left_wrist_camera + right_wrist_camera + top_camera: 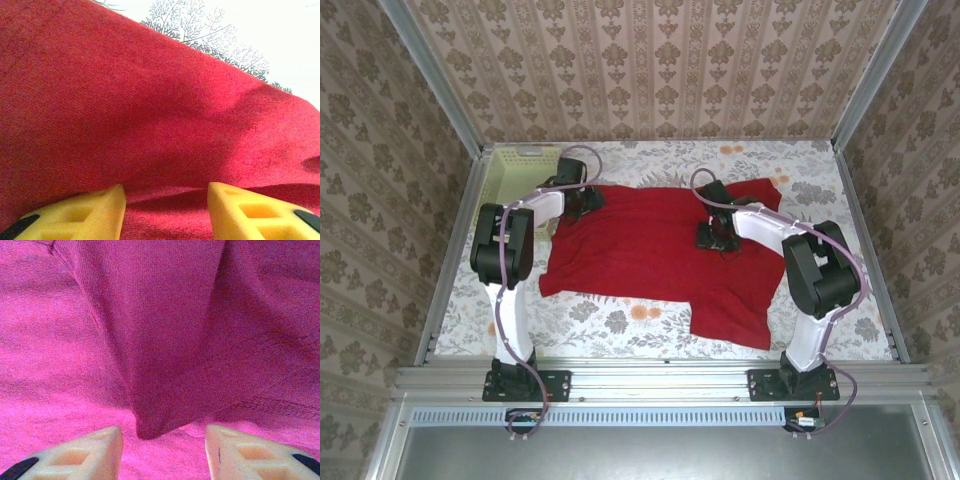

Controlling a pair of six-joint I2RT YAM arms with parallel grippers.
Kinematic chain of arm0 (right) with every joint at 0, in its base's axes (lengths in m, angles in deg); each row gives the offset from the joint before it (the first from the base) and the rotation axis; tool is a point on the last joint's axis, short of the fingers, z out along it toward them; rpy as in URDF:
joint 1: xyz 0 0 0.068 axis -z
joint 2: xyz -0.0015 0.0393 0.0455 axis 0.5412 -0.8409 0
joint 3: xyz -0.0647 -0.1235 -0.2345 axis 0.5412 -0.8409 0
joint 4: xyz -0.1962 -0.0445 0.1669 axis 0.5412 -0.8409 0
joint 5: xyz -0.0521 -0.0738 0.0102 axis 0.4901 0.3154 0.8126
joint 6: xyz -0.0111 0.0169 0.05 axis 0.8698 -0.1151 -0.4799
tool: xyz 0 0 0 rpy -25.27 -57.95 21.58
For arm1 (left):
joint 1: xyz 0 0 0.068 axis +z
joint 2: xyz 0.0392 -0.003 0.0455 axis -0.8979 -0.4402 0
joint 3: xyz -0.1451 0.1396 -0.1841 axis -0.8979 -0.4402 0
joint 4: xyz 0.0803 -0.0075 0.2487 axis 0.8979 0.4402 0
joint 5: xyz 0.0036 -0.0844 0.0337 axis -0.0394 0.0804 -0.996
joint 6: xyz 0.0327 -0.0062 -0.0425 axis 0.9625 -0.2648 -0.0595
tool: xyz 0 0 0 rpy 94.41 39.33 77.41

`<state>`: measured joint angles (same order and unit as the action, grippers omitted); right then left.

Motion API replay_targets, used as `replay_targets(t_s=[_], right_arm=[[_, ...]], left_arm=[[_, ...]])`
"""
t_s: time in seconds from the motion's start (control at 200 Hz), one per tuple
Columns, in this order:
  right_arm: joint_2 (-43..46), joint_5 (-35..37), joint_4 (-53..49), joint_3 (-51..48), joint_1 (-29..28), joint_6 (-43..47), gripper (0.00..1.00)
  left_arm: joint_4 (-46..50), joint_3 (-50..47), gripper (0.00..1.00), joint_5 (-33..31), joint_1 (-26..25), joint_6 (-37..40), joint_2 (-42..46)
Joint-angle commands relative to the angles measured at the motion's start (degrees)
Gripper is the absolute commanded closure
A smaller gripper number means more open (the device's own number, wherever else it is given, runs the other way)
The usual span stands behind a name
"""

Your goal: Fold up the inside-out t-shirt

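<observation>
Reaching inward, elbows bent: left arm (505, 245), right arm (820, 265) | one inside-out t-shirt (640, 255) spread flat mid-table (840, 210) | left gripper (582, 200) at its far-left edge, fingers (95, 210) spread on cloth | right gripper (715, 237) spread, fold between the tips, unpinched | one basket (518, 165), far-left corner
</observation>
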<state>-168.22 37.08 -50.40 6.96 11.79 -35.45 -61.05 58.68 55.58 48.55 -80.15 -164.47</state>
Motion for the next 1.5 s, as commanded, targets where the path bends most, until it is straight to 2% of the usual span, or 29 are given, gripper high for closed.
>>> replay_targets(t_s=[0.0,0.295,0.48,0.62,0.84,0.91,1.1,1.165,1.29,1.495], right_arm=[[-1.65,0.90,-0.09,2.30,-0.43,-0.83,0.54],[-3.21,4.55,-0.69,3.98,-2.78,0.08,0.80],[-3.95,5.72,-1.38,5.24,-4.33,0.37,0.91],[-4.78,7.22,-2.44,6.58,-6.10,0.73,0.95],[-7.00,9.50,-4.30,8.75,-10.28,-0.17,0.96],[-7.50,9.62,-4.62,8.77,-11.04,-0.55,0.94],[-3.03,8.43,-5.45,6.66,-11.52,0.22,0.69],[0.37,8.56,-5.62,5.49,-10.42,0.81,0.65],[4.51,9.10,-6.00,4.38,-5.37,2.50,0.63],[2.50,10.06,-7.30,3.94,5.09,4.08,0.55]], left_arm=[[4.77,-0.57,0.52,-1.40,0.09,0.50,0.63],[4.48,-0.83,0.52,-1.23,0.04,0.37,0.56],[4.40,-0.99,0.52,-1.09,0.04,0.27,0.68],[4.39,-1.01,0.52,-0.96,-0.04,0.18,0.67],[4.31,-0.97,0.52,-0.79,-0.05,0.12,0.36],[4.26,-1.01,0.52,-0.79,-0.04,0.03,0.36],[4.60,-1.05,0.52,-0.87,0.00,0.28,0.54],[4.66,-1.01,0.52,-0.89,-0.06,0.36,0.64],[4.75,-1.09,0.52,-0.96,-0.05,0.25,0.71],[4.92,-1.22,0.52,-1.00,0.02,0.37,1.04]])
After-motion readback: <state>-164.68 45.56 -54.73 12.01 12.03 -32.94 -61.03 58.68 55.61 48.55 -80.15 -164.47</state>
